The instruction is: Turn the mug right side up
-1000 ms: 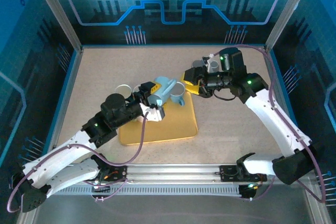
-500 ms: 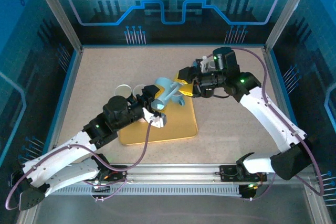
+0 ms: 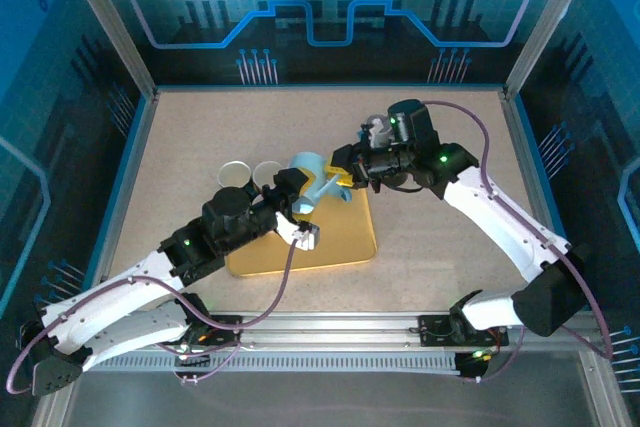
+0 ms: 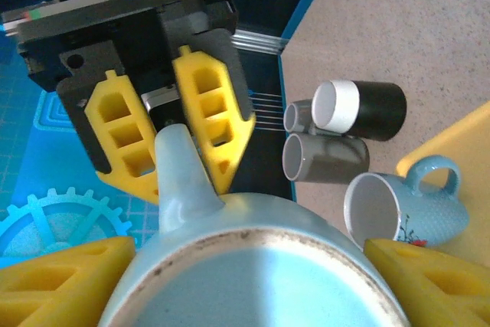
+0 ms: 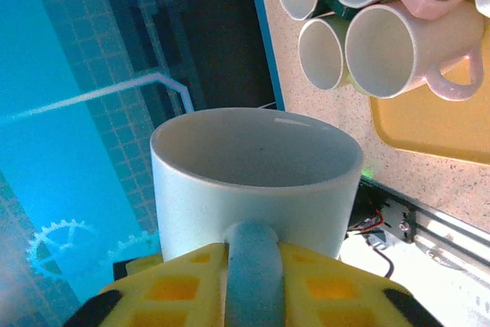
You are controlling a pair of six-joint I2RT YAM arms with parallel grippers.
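You are looking at a handover in mid-air, and the main risk is two arms gripping one rigid mug (image 3: 308,169). If you are turning either wrist while both grips are tight, the arms are fighting each other. The mug may then twist out of one grip and drop onto the yellow tray (image 3: 340,242) or the table beside it. A second risk is the handle: it is a narrow hold, so once the left side lets go, the body could swing down around it. The pale blue mug is hanging above the far edge of the tray, tilted, with its base facing back along the left arm. The left gripper (image 3: 297,199) is grasping the mug's body near the base, with a yellow finger pressing on each side. The right gripper (image 3: 338,175) is clamping the handle, its yellow fingers sitting tight on either side of it in the right wrist view. The other mugs (image 4: 325,160) are standing in separate groups on and beside the tray.
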